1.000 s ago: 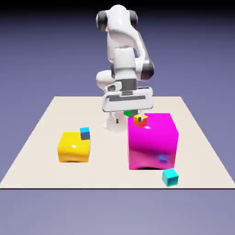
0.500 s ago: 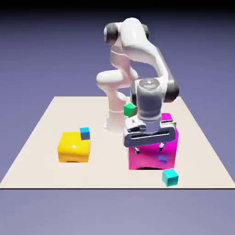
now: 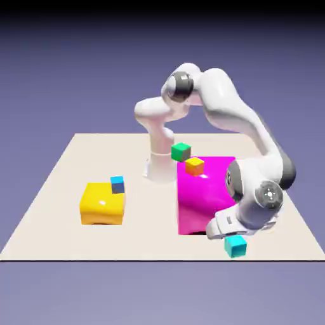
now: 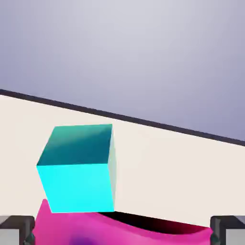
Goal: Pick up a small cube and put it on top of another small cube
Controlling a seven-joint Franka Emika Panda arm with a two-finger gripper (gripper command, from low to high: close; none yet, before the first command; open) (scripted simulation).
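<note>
Four tiny cubes, two big blocks on the bench. The fingers, spread wide and empty, have dropped from above the magenta block to the teal cube

Surface finish: glossy blocks, matt table

Magenta block and yellow block glossy with highlights; teal cube smooth, flat-shaded; table matt cream; arm shell smooth, glossy white, plastic-like.

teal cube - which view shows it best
The hand view: the teal cube fills much of the frame, top and front faces clear, on the table. In the exterior view it is tiny, beside the hand near the table's front edge.
</note>
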